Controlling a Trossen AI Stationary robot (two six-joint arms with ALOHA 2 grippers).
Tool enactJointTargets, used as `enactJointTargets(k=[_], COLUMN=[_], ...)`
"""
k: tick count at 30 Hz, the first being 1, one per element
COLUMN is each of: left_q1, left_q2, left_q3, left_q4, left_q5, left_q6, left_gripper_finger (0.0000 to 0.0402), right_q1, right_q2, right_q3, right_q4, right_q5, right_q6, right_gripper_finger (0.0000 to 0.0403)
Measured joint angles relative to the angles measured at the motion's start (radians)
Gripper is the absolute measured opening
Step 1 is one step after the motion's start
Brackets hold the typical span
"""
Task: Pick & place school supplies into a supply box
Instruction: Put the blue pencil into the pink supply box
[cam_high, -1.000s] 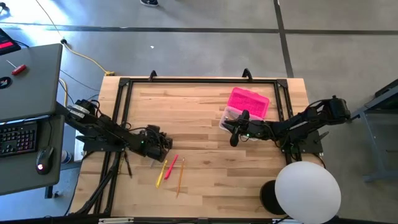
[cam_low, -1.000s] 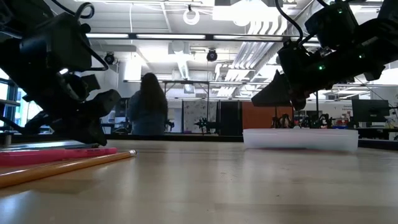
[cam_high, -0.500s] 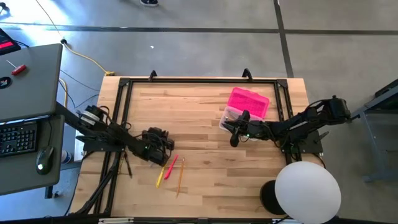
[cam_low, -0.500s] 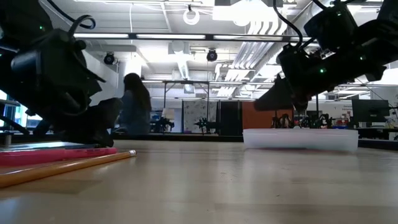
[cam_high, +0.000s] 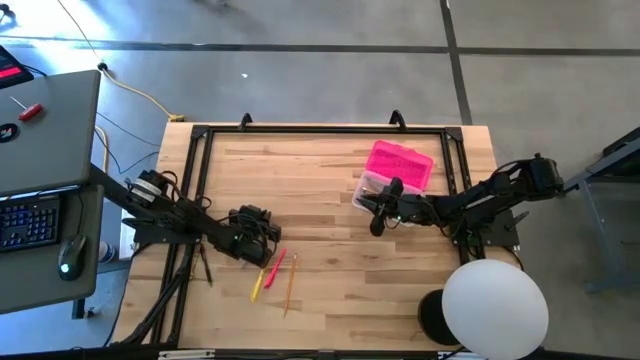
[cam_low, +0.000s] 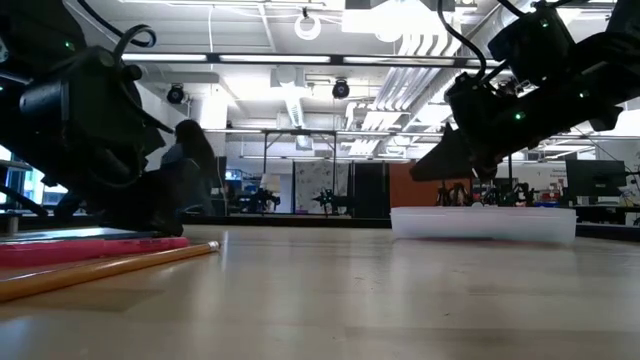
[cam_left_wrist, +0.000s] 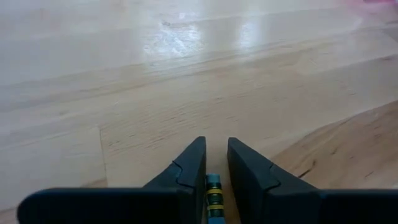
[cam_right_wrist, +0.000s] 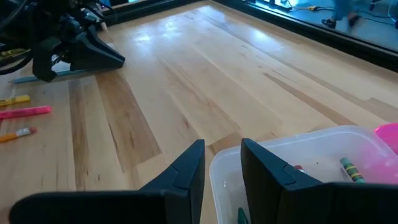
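Observation:
My left gripper (cam_high: 266, 242) (cam_left_wrist: 216, 139) is low on the table's near left, closing on a teal pencil (cam_right_wrist: 43, 76). Just to its near right lie a yellow pencil (cam_high: 260, 281), a pink-red one (cam_high: 278, 264) and an orange one (cam_high: 291, 282), flat on the wood. The clear supply box (cam_high: 368, 188) (cam_right_wrist: 311, 158) stands right of centre with several supplies inside. Its pink lid (cam_high: 400, 165) lies at its far side. My right gripper (cam_high: 377, 222) (cam_right_wrist: 222, 144) hovers open over the box's near corner, touching nothing. My left gripper has the teal pencil's banded end (cam_left_wrist: 213, 194) loose between its two parted fingers, set back from the tips. The fingers slant down from the table's left and lie along the pencil. The rest of the pencil (cam_right_wrist: 28, 78) trails behind the gripper on the table.
A black rail (cam_high: 320, 130) frames the tabletop. A side desk with a keyboard (cam_high: 30, 222) stands off the left edge, and a white round lamp (cam_high: 495, 305) hangs over the near right corner. A person (cam_low: 190, 170) moves in the room behind.
My left gripper has sunk to the tabletop, shifted a little toward the loose pencils and rolled somewhat. The person in the room behind has walked to the left.

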Motion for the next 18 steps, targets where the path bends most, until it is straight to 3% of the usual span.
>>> enactJointTargets(k=[8, 15, 18], left_q1=[0.054, 0.123, 0.123], left_q2=[-0.002, -0.003, -0.002], left_q3=[0.003, 0.004, 0.003], left_q4=[0.025, 0.082, 0.113], left_q5=[0.016, 0.036, 0.029], left_q6=[-0.002, 0.003, 0.042], left_gripper_finger=[0.0071, 0.0013, 0.0017], right_q1=[0.0, 0.0, 0.0], right_q2=[0.0, 0.0, 0.0], right_q3=[0.0, 0.0, 0.0], right_q4=[0.0, 0.0, 0.0], right_q5=[0.0, 0.0, 0.0], right_q6=[0.001, 0.001, 0.001], right_gripper_finger=[0.0083, 0.0083, 0.0083])
